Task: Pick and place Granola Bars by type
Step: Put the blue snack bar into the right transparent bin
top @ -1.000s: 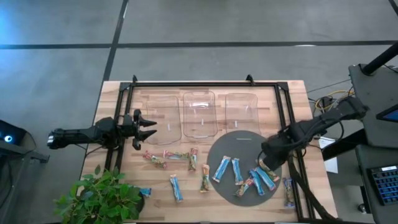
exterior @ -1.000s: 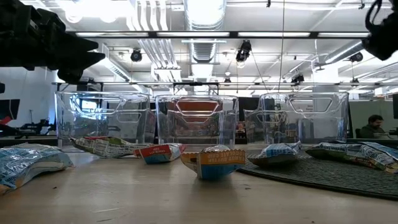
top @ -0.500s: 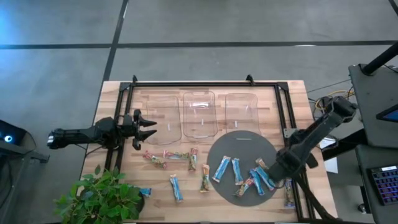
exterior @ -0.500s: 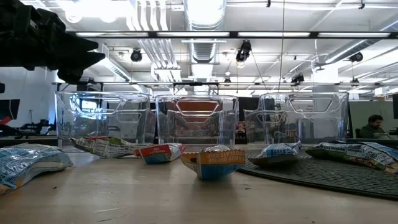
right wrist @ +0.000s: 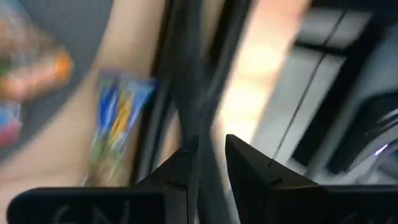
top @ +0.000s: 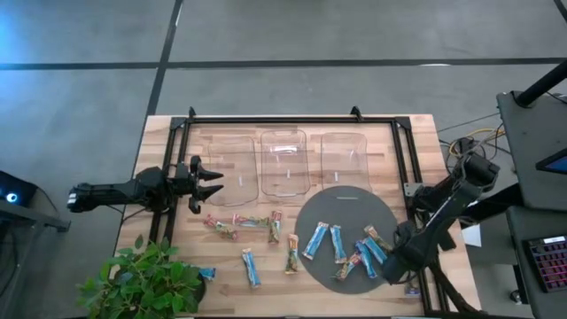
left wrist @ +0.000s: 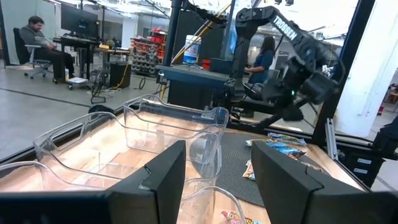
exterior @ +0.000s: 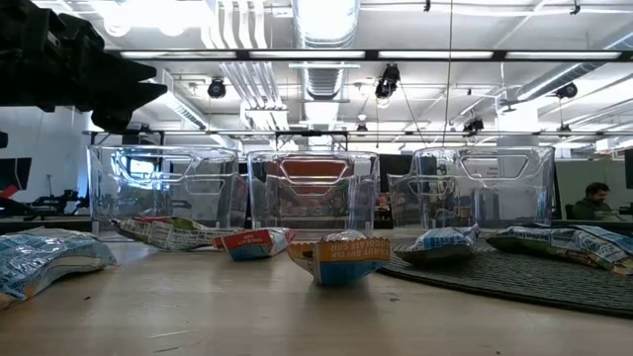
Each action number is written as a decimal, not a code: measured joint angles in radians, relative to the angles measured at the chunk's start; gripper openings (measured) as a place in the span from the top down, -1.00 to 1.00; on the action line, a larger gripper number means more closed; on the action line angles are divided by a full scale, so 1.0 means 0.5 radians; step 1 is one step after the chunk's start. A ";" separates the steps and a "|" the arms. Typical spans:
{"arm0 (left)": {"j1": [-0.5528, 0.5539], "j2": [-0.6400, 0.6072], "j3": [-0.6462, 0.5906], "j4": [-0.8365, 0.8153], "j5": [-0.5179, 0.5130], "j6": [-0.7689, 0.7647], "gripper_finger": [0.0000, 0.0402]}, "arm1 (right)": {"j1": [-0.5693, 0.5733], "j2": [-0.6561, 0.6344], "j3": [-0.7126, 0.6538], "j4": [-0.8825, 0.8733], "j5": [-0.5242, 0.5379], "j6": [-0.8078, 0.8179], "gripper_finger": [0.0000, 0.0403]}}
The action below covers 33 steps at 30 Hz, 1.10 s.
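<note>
Several wrapped granola bars lie flat: light blue ones and tan ones on a round dark mat, and more on the wood. A purple-blue bar lies by the right frame rail and shows in the right wrist view. My right gripper hovers over the mat's near right edge beside that bar, its fingers a little apart and empty. My left gripper is open and empty, held level beside the left clear bin; it also shows in the left wrist view.
Three clear bins stand in a row at the back, the middle and right ones beside the left one. A black frame rail runs along the table's right side. A potted plant stands at the near left corner.
My right gripper has swung from over the mat's right edge toward the table's near right corner, and now stands by the purple-blue bar at the right rail. The bars have not moved.
</note>
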 joint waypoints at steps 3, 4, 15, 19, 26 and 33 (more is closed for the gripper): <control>0.000 0.002 0.000 0.000 0.000 0.000 0.17 | -0.006 0.047 0.123 -0.154 0.168 -0.111 0.66; -0.001 0.002 0.000 0.000 0.000 0.000 0.17 | -0.003 0.021 0.132 -0.114 0.234 -0.124 0.66; 0.000 0.023 0.000 -0.017 0.000 0.000 0.17 | 0.001 0.106 0.018 0.625 0.333 0.094 0.53; -0.001 0.025 0.000 -0.023 0.000 0.000 0.17 | 0.008 0.250 0.015 0.628 0.158 0.046 0.30; 0.000 0.025 0.000 -0.022 0.000 0.000 0.17 | 0.012 0.423 0.014 0.674 0.021 0.052 -0.05; 0.000 0.025 0.000 -0.029 0.000 0.000 0.17 | 0.053 0.435 -0.002 0.745 0.020 0.165 -0.10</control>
